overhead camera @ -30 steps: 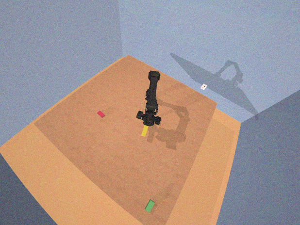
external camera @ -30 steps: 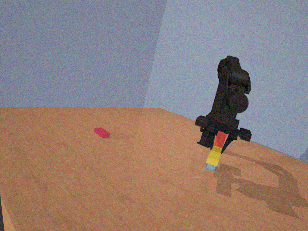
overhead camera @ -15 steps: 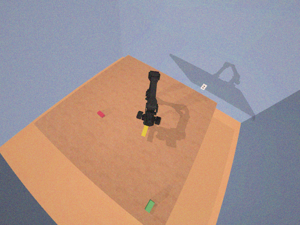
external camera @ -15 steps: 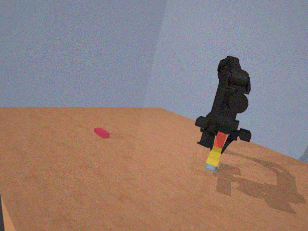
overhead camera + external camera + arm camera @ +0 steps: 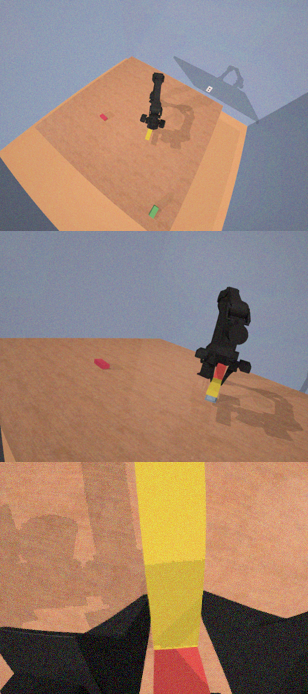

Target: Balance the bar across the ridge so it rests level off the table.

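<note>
from where i stand, the black arm (image 5: 156, 92) (image 5: 224, 325) reaches out over the wooden table (image 5: 112, 154) (image 5: 99, 405) (image 5: 260, 537), with its pincer (image 5: 151, 128) (image 5: 216, 380) (image 5: 174, 598) pointed down at the brown top. the pincer is closed firmly on the bar (image 5: 148, 134) (image 5: 214, 388) (image 5: 172, 522), one dark finger on either side of it, so the thing hasn't been let go. there's a red stretch up by the fingers, then a yellow one sticking out past them, and a pale grey-blue patch at the far end in the side view. i can't tell if that patch belongs to the bar or to something under it. the bar's shadow falls just beside it, apart from it, so it looks raised off the wood. whether it's level, i can't say from here.

well apart from all that, a small red block (image 5: 103, 117) (image 5: 101, 364) lies on the table. a green block (image 5: 153, 211) sits far over toward a corner, seen only from above. i couldn't tell you which thing is the ridge. past the table's edge there's a little white plate (image 5: 209, 89) with two dark spots.
</note>
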You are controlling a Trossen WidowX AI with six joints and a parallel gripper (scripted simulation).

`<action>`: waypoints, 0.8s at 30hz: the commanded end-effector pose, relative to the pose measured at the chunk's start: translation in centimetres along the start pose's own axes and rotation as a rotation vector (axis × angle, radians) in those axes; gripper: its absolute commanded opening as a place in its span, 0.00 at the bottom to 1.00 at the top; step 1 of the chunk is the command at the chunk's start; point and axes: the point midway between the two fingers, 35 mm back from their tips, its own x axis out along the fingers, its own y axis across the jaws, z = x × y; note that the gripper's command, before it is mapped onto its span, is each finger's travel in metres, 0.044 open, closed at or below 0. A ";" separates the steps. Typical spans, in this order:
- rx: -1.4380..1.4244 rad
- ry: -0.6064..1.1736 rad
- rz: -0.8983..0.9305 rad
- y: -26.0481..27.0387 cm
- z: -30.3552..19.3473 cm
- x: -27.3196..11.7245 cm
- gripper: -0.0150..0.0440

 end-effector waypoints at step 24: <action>-0.002 -0.002 0.002 0.0 0.0 0.2 0.25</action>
